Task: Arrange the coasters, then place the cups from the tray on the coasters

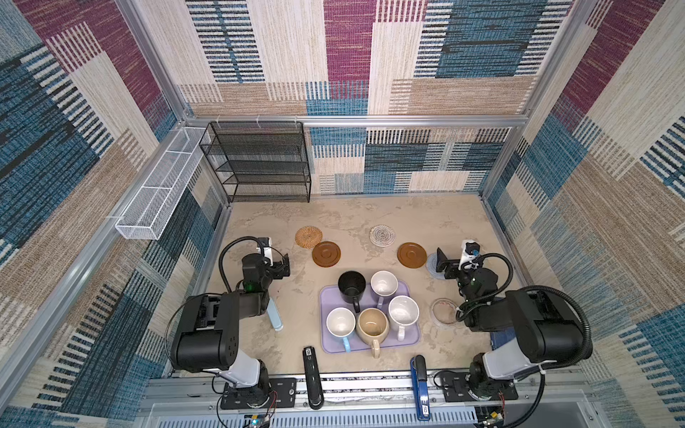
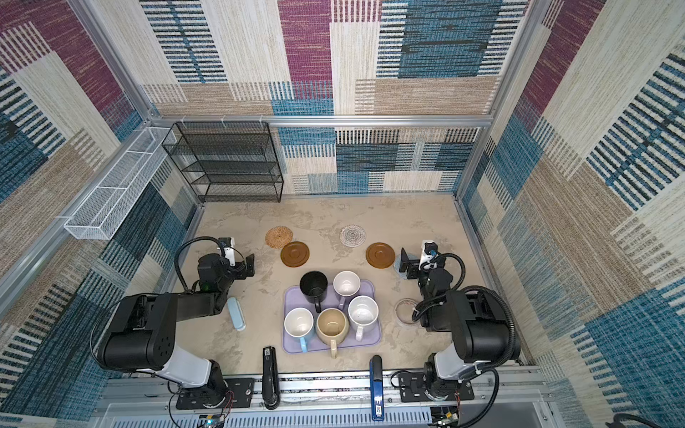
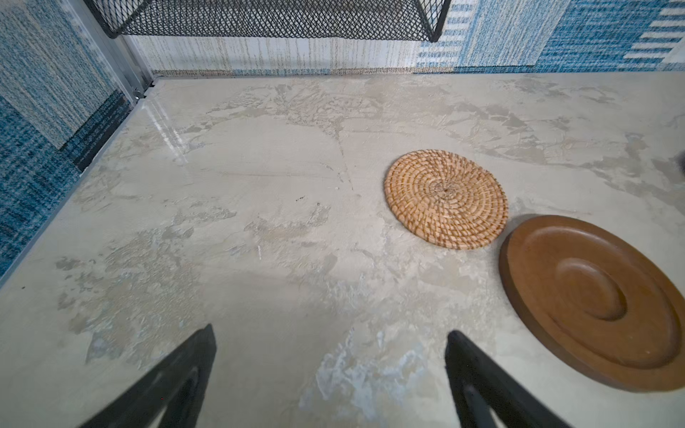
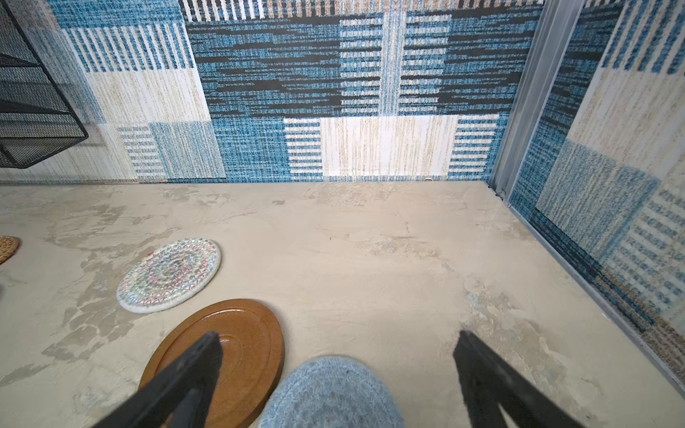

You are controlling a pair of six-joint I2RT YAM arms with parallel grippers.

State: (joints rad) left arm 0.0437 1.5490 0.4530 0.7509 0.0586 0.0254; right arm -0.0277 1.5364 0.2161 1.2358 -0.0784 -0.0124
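Right wrist view: right gripper (image 4: 337, 335) jaws apart, empty, over the pale blue-grey coaster (image 4: 330, 392), just beside a brown wooden coaster (image 4: 244, 348); lacy coaster (image 4: 168, 274) near. Left wrist view: left gripper (image 3: 330, 330) jaws apart, empty, over bare table (image 3: 259, 185); rattan coaster (image 3: 446, 199) just beside the second wooden coaster (image 3: 593, 300). Both top views: five cups (image 1: 372, 322) stand on the tray (image 1: 328, 302), coasters beyond it.

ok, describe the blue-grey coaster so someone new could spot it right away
Start at the lavender tray in the middle; beyond it runs a loose row of coasters. Take the rightmost, the blue-grey coaster, partly under the open right gripper and beside a brown wooden coaster. It alone is soft, plain and pale: blue-grey all over, in braided rings.
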